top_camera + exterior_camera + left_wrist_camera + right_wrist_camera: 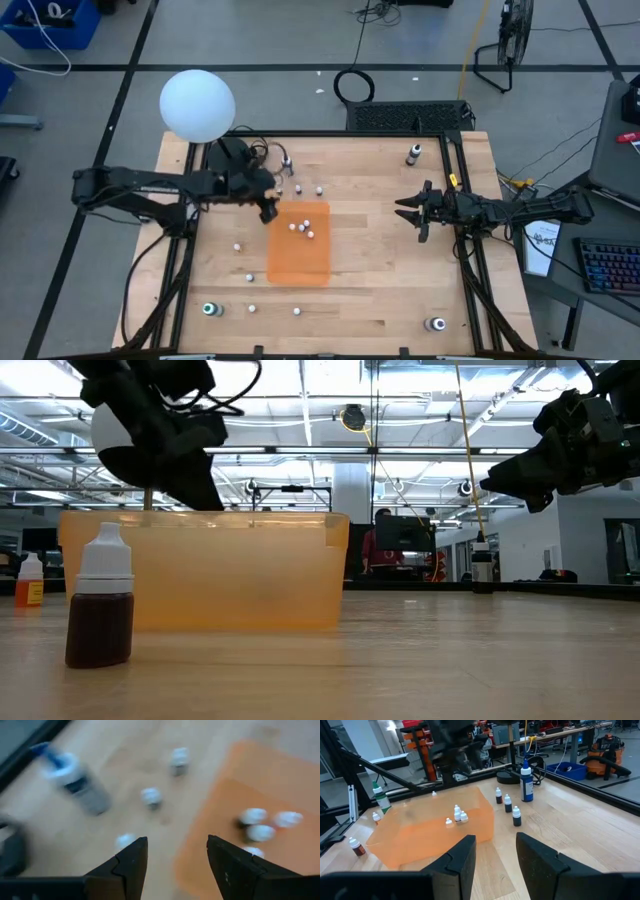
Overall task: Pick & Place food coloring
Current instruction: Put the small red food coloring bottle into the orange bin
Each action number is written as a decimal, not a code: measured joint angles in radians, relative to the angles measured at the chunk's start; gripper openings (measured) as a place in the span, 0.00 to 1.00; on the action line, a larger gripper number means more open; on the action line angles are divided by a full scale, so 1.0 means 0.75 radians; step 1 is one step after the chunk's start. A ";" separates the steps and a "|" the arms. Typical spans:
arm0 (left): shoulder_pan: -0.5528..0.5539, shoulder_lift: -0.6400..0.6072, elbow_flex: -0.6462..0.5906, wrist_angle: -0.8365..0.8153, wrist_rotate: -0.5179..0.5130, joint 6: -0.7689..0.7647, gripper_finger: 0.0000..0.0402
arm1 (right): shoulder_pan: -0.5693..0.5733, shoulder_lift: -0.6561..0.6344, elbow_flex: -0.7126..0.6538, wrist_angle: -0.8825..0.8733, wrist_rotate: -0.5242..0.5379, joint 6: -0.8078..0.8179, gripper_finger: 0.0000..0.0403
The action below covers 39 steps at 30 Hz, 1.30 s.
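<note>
The left arm reaches across the table, its left gripper point(268, 208) over the orange bin's point(298, 265) far-left corner, fingers spread, holding nothing. Four food coloring bottles point(302, 228) lie inside the bin. The right gripper point(412, 214) hovers parted, empty, well apart.

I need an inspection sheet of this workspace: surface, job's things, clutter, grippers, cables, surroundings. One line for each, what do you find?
Surface: wooden table, dark frame around it.
Job's things: several food coloring bottles inside the orange bin; others stand loose on the table.
Clutter: white globe; larger blue-capped bottle; capped containers near the front corners.
Grippers: left gripper open, empty, at the bin's rear-left corner; right gripper open, empty, waiting right of the bin.
Cables: coiled black cable on the floor behind.
Surroundings: keyboard, fan, a person far behind.
</note>
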<state>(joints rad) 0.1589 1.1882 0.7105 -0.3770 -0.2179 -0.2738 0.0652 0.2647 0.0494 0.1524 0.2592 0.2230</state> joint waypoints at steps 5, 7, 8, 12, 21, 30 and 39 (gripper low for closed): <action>0.142 0.029 0.000 -0.020 -0.001 0.049 0.52 | 0.000 0.000 0.000 0.000 0.001 0.000 0.32; 0.179 0.070 0.000 -0.022 0.008 0.085 0.52 | 0.000 0.000 0.000 0.000 0.001 0.000 0.32; 0.191 0.085 -0.002 -0.031 0.009 0.101 0.52 | 0.000 0.000 0.000 0.000 0.001 0.000 0.32; 0.209 0.153 0.000 -0.015 0.011 0.130 0.52 | 0.000 0.000 0.000 0.000 0.001 0.000 0.32; 0.209 0.306 -0.001 0.083 0.045 0.186 0.52 | 0.000 0.000 0.000 0.000 0.001 0.000 0.32; 0.214 0.390 0.000 0.130 0.009 0.223 0.52 | 0.000 0.000 0.000 0.000 0.000 0.000 0.32; 0.215 0.398 0.000 0.132 0.008 0.295 0.52 | 0.000 0.000 0.000 0.001 0.001 0.000 0.32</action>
<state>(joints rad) 0.3202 1.4864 0.7105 -0.2783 -0.2119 -0.0525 0.0653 0.2646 0.0494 0.1528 0.2596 0.2230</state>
